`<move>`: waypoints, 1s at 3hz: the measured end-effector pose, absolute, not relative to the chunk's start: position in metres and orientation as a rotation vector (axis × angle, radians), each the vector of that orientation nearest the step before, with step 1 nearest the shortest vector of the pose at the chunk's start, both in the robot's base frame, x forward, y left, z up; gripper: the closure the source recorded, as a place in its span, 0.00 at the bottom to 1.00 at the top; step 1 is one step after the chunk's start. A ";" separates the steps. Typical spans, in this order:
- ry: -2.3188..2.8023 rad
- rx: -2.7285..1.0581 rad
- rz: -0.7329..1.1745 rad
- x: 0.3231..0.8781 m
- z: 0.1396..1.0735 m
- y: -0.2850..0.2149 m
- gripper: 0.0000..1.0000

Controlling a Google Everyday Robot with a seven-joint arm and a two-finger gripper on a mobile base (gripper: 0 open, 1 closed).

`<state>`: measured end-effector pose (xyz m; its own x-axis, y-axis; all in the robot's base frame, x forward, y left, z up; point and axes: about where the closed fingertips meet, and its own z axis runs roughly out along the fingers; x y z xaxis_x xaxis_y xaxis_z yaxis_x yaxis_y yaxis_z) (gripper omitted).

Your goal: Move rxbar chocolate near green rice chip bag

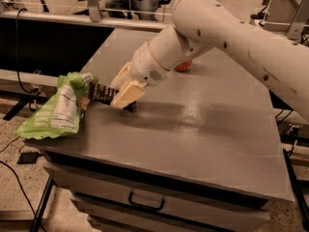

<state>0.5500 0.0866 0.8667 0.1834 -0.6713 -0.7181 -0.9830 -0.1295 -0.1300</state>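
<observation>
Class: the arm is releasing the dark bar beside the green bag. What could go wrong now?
The flat dark brown bar wrapper, being released by the end effector low over the grey table, almost touches the wrinkly lime-green snack bag; advancing could shove it. The bag seems to overhang the table's edge and might slide off.
</observation>
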 end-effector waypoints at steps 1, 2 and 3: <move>1.550 -1.874 0.680 0.549 0.866 0.088 0.20; 1.548 -1.878 0.683 0.548 0.865 0.090 0.00; 1.526 -1.907 0.686 0.548 0.869 0.091 0.00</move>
<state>0.5481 0.0913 0.8686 0.2071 -0.6704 -0.7125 -0.9779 -0.1633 -0.1305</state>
